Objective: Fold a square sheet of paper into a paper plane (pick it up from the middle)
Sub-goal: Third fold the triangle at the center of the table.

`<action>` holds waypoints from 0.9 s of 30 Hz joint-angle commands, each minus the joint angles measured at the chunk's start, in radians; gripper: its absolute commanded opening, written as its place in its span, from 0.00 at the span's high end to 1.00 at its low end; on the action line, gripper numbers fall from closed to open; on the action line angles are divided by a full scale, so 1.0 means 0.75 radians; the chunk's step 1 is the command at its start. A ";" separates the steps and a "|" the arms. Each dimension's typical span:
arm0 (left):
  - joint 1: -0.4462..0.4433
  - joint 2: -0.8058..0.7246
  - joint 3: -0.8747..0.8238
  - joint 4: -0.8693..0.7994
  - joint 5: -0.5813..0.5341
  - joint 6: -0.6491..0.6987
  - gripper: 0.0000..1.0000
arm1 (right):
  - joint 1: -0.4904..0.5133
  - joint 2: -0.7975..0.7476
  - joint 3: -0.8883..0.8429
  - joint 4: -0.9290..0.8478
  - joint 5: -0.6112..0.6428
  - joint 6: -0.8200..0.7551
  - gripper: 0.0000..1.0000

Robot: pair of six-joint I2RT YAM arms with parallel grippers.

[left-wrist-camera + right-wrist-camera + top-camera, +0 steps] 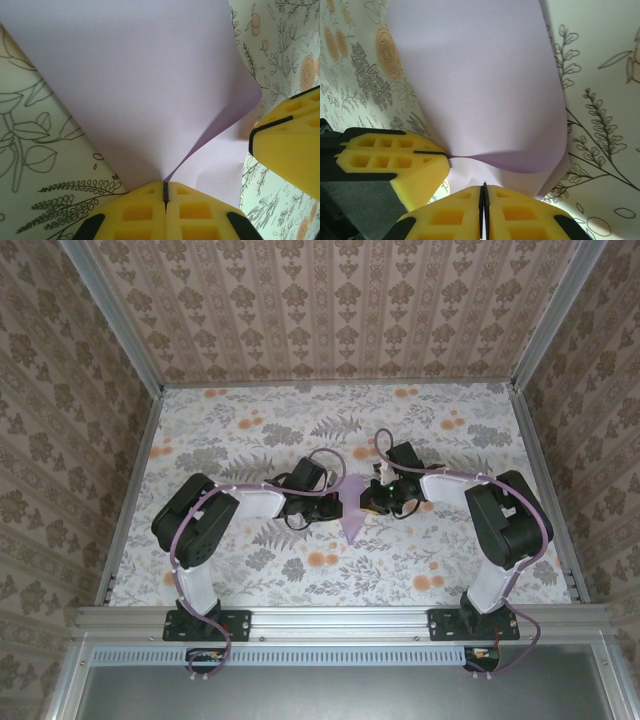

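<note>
Left gripper [165, 194] clamps the square sheet of paper [140, 85] (plain at the wrist, tiny overhead); right gripper [483, 194] slightly open, apparently on its edge.

No legible text or labels

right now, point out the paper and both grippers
square sheet of paper [150, 75], left wrist view, its flat middle
left gripper [165, 187], left wrist view, between its closed fingertips
right gripper [483, 189], right wrist view, between its slightly open fingertips
</note>
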 commanded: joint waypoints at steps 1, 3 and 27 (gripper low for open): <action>0.009 -0.026 -0.033 -0.055 -0.053 0.033 1.00 | 0.010 0.031 0.046 -0.030 -0.029 -0.036 0.87; 0.009 -0.024 -0.034 -0.051 -0.048 0.033 1.00 | 0.011 0.063 0.062 -0.033 -0.046 -0.041 0.87; -0.004 -0.191 -0.035 -0.098 -0.125 -0.045 0.73 | 0.008 0.141 -0.060 0.043 0.081 0.092 0.88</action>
